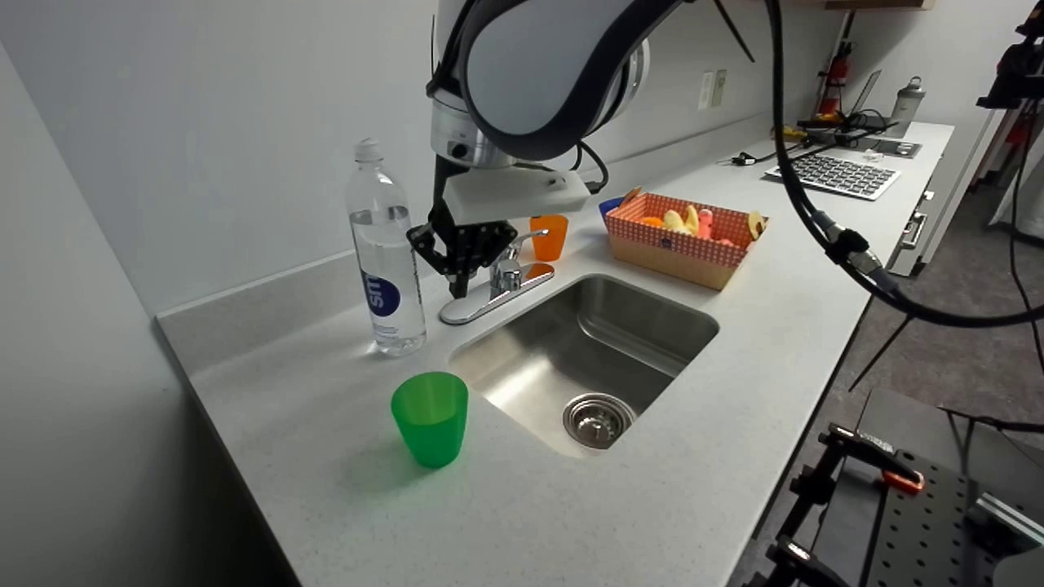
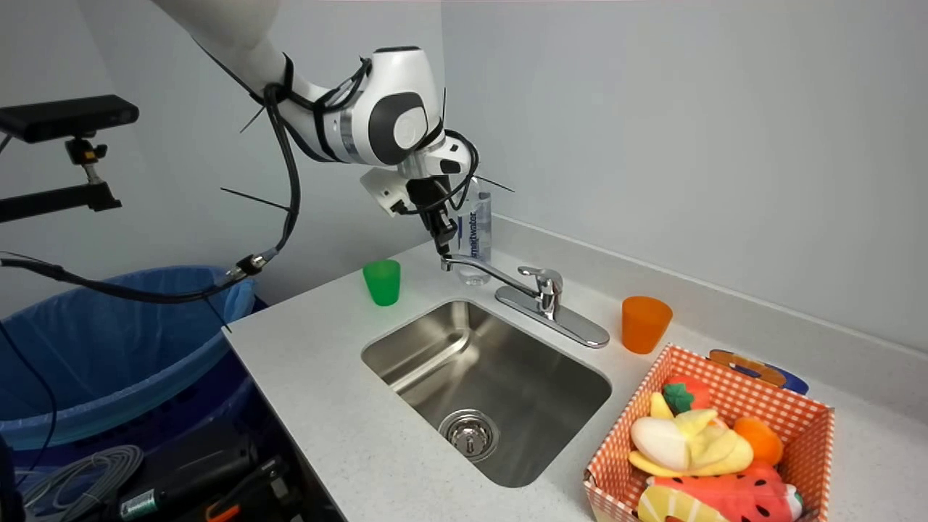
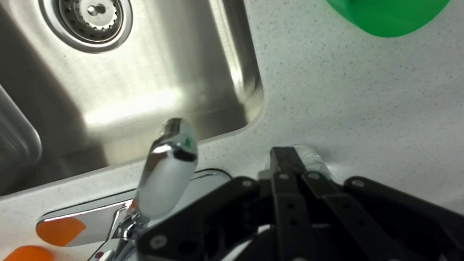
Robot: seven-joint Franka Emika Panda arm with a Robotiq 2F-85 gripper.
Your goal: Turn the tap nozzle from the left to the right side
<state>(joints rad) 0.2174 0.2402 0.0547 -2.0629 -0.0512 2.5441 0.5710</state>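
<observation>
White speckled countertop (image 1: 620, 514) below black two-finger gripper (image 1: 458, 287), closed, apparently holding nothing; slim shiny chrome tap nozzle (image 2: 500, 275) near gripper tip, apparently not touching; judged unturned, at left side, with whole swing rightward to complete

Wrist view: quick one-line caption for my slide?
Shut gripper beside the chrome tap nozzle, with the sink drain upper left and a cropped green cup upper right.
</observation>
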